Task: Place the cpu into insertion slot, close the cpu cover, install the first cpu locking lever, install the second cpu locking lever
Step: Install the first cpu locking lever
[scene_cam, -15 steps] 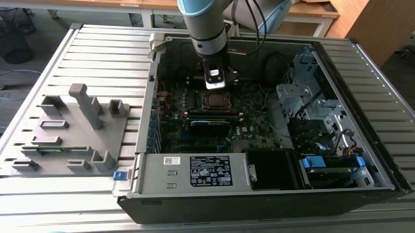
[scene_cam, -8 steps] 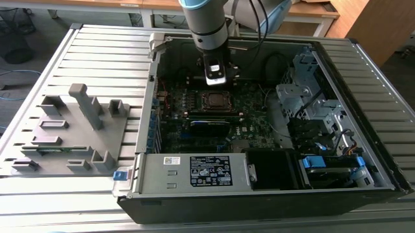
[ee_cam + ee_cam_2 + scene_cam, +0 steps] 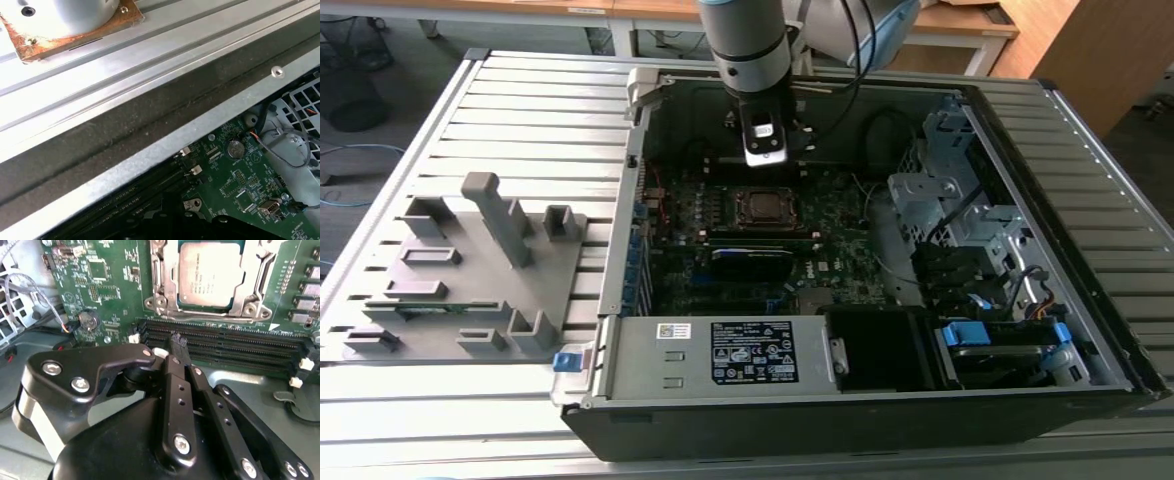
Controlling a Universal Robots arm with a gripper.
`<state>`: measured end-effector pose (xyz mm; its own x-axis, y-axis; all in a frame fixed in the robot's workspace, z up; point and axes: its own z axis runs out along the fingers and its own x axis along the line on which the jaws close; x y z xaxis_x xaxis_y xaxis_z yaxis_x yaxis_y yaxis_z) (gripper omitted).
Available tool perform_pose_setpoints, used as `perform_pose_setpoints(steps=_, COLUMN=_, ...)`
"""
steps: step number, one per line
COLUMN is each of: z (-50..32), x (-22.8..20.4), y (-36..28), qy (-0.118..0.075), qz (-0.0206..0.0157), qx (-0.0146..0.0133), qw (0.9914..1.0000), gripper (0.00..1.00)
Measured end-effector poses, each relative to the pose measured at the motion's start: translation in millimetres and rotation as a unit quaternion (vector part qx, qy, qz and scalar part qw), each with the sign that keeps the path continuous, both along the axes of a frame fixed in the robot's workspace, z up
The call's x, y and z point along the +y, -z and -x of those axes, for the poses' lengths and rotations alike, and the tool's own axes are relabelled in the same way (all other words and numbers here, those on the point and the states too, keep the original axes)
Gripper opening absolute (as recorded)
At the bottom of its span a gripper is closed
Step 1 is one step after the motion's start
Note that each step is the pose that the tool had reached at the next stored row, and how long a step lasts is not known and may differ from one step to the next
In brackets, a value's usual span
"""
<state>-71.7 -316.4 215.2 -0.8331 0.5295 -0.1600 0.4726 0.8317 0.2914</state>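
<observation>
Two hazards are flanking the arm. Thin grey loose wires (image 3: pixel 35 295) are trailing beside the green circuit board (image 3: pixel 115 290), and a sideways sweep could be snagging them. The black gripper (image 3: pixel 178 342), pinched together on nothing, is hovering near the flat grey-silver square cpu (image 3: pixel 210 272), which is sitting in the silver-rimmed insertion slot (image 3: pixel 156 275). Long black memory slots (image 3: pixel 250 342) are running just under it; a drop could be scraping them. Free room is lying upward.
</observation>
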Motion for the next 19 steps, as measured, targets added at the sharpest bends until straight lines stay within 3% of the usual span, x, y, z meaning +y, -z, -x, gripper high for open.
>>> perform_pose_setpoints(steps=4, z=0.0, x=0.1, y=0.0, qy=0.000, qz=0.0016, qx=0.0001, qw=1.00000, gripper=0.11)
perform_pose_setpoints(steps=5, z=-0.1, x=0.0, y=-0.1, qy=0.000, qz=0.0083, qx=0.0008, qw=0.99997, gripper=0.11)
perform_pose_setpoints(steps=7, z=-0.2, x=0.1, y=0.0, qy=0.000, qz=0.0264, qx=0.0033, qw=0.99965, gripper=0.11)
perform_pose_setpoints(steps=11, z=-0.3, x=0.0, y=0.0, qy=0.000, qz=0.0621, qx=0.0144, qw=0.99797, gripper=0.11)
perform_pose_setpoints(steps=12, z=-0.3, x=0.0, y=0.0, qy=0.000, qz=0.0666, qx=0.0157, qw=0.99766, gripper=0.11)
perform_pose_setpoints(steps=16, z=-0.3, x=0.0, y=0.1, qy=0.000, qz=0.0677, qx=0.0169, qw=0.99756, gripper=0.11)
perform_pose_setpoints(steps=17, z=-0.5, x=0.0, y=0.2, qy=-0.001, qz=0.0674, qx=0.0206, qw=0.99752, gripper=0.11)
perform_pose_setpoints(steps=19, z=-1.3, x=0.0, y=0.6, qy=-0.001, qz=0.0666, qx=0.0321, qw=0.99726, gripper=0.11)
